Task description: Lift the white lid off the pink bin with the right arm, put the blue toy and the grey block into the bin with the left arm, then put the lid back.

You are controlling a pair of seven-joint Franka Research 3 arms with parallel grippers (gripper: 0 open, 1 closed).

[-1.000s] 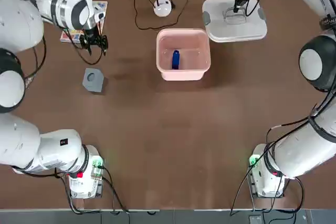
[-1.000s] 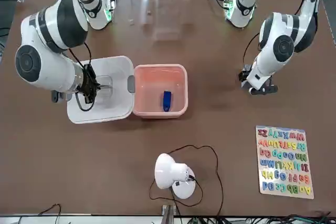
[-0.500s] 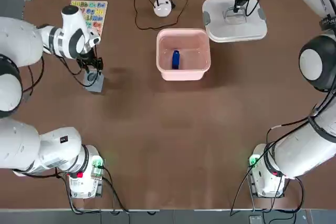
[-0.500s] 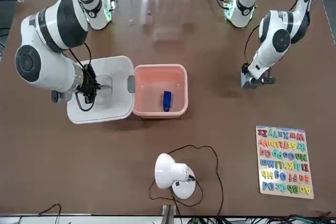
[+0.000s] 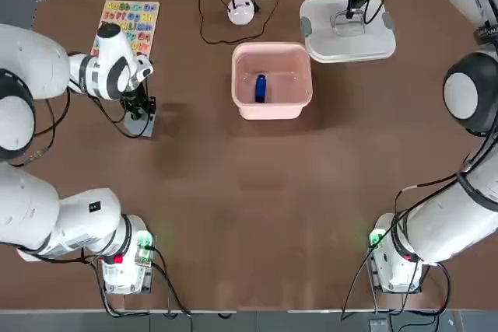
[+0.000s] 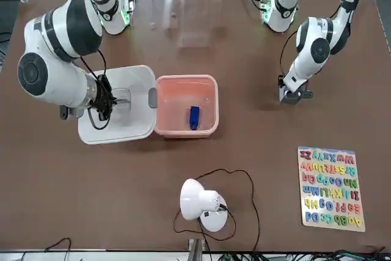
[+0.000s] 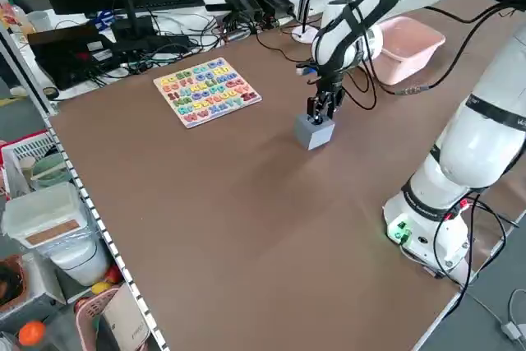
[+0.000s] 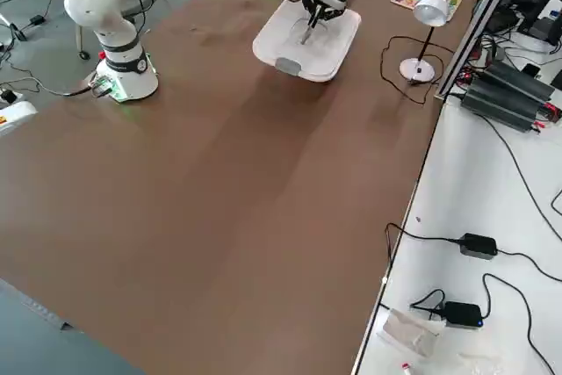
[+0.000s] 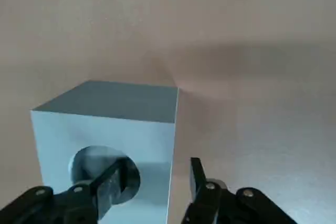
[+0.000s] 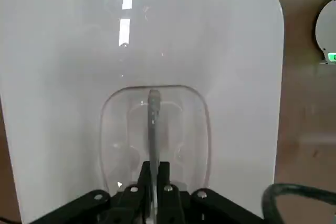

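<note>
Left gripper, left of pink bin: fingers apart, 1 inside hole of grey block. Right gripper, right of bin: fingers pinching handle of white lid. Blue toy inside bin.

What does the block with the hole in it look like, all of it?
The grey block is a small, smooth, solid-looking cube with flat sides and sharp edges. One face has a big round hole. It's at the left arm's side of the table, away from the pink bin. One of the left gripper's fingers reaches into the hole, and the other is outside, past the block's edge.
</note>
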